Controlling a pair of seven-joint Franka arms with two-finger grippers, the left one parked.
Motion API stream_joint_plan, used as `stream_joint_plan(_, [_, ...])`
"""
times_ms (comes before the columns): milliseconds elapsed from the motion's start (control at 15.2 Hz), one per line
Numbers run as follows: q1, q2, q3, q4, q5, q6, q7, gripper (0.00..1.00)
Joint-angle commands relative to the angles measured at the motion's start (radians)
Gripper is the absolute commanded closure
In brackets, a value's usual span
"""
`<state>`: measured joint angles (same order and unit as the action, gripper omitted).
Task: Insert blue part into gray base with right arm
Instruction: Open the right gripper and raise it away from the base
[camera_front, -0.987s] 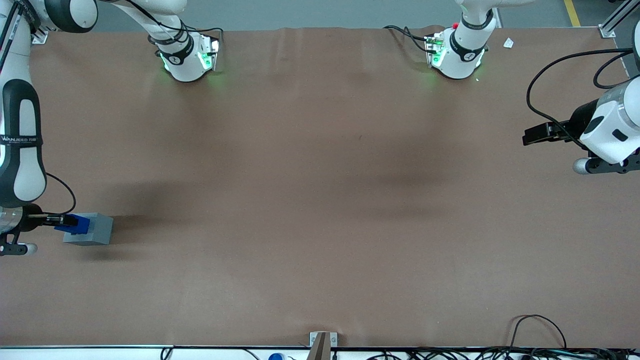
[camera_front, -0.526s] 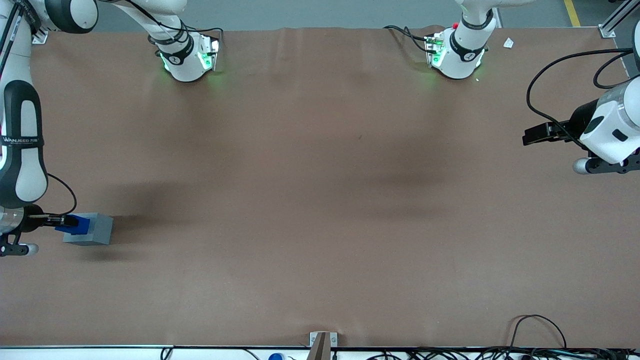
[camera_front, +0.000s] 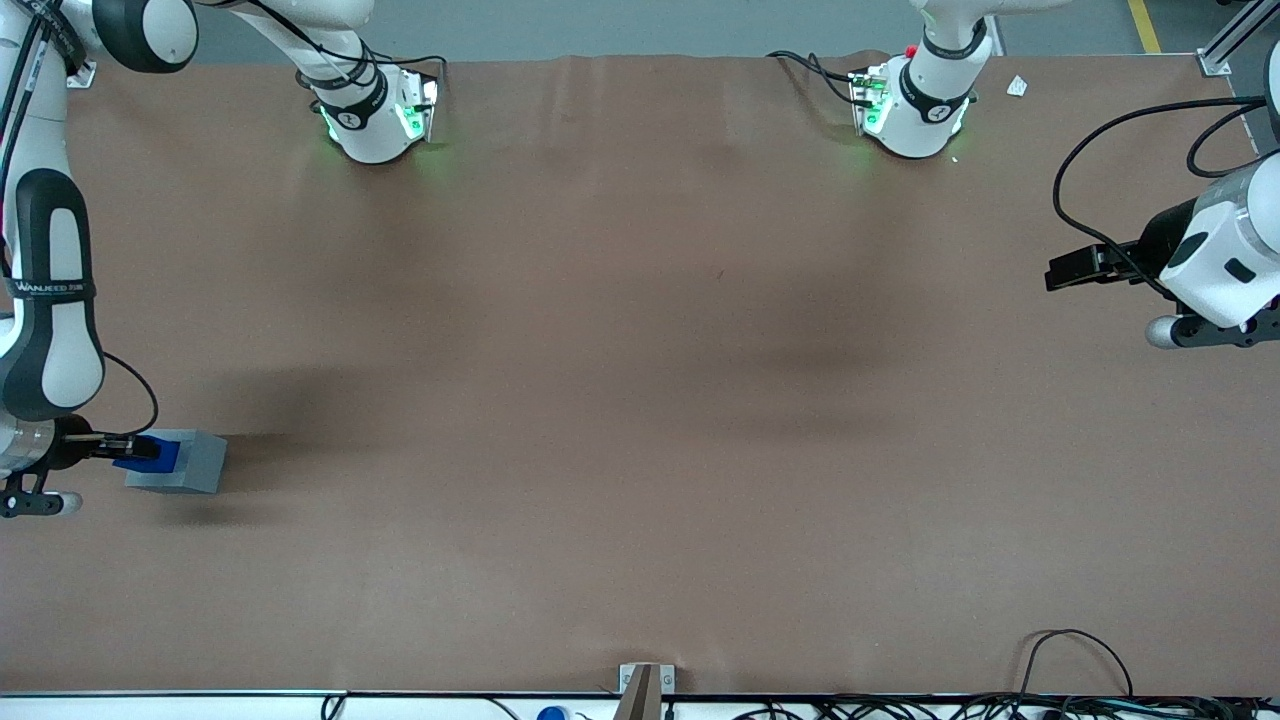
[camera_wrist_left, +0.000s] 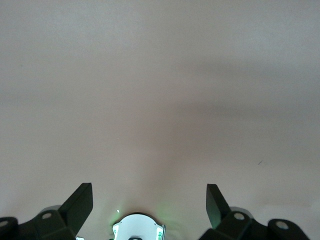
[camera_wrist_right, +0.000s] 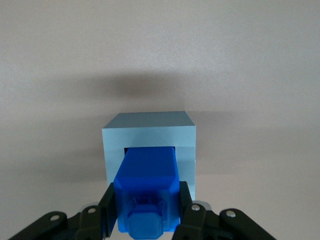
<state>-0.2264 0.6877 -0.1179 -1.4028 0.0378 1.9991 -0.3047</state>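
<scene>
The gray base (camera_front: 190, 462) stands on the brown table at the working arm's end, near the table's side edge. My right gripper (camera_front: 128, 449) is shut on the blue part (camera_front: 150, 453) and holds it over the base's top. In the right wrist view the blue part (camera_wrist_right: 148, 185) sits between my fingers (camera_wrist_right: 108, 207), and its lower end enters the square recess of the gray base (camera_wrist_right: 149, 132). The right arm (camera_front: 45, 300) rises above the gripper.
The brown table mat (camera_front: 640, 400) spreads wide toward the parked arm's end. Two arm bases (camera_front: 375, 115) with green lights stand farthest from the front camera. Cables (camera_front: 1080, 660) lie at the table's near edge.
The gripper still holds the blue part in the gray base's recess. As much of the blue part shows above the base as one second ago.
</scene>
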Motion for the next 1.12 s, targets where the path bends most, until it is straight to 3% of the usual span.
stream_joint_plan(0, [-0.002,0.015,0.006,0.025,-0.001,0.001,0.006,0.71])
stream_joint_plan(66, [-0.002,0.015,0.006,0.024,0.002,0.001,0.007,0.17])
stream_joint_plan(132, [-0.005,0.013,0.006,0.024,0.002,0.001,0.004,0.00])
stream_joint_plan(461, [0.009,-0.011,0.007,0.027,-0.001,-0.016,0.004,0.00])
stream_joint_plan(855, [0.059,-0.282,0.007,0.024,-0.012,-0.253,0.024,0.00])
stream_joint_plan(1053, [0.139,-0.411,0.006,0.024,-0.015,-0.382,0.115,0.00])
